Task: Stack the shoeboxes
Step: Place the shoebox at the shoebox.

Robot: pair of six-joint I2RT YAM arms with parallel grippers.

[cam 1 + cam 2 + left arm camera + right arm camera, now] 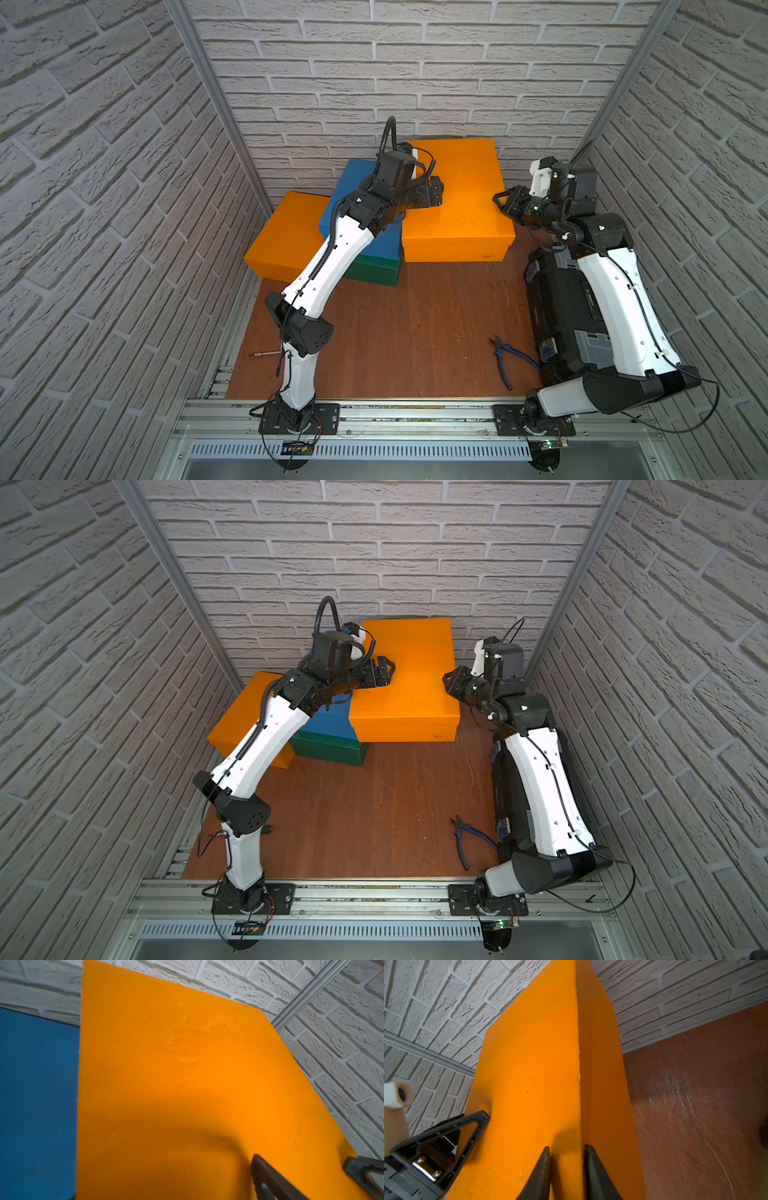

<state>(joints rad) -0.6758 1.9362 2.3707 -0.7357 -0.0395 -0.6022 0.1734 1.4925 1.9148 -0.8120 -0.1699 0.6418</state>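
A blue box (352,178) is stacked on a green box (374,270), a left orange box (286,232) beside them; farther right, the right orange box (461,199) is pinched by the right gripper (499,198); the left gripper (436,190) is spread open above it.

Left tool (390,671) and right tool (447,683) flank the rear orange shoebox (409,688) beside the blue shoebox (328,720).

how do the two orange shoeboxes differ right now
The left orange shoebox lies on the table, partly hidden by the left arm; the right orange shoebox looks raised. The right claw grips the right one's edge, the open left claw over its other side; no claw is at the left one. Both are plain and closed.
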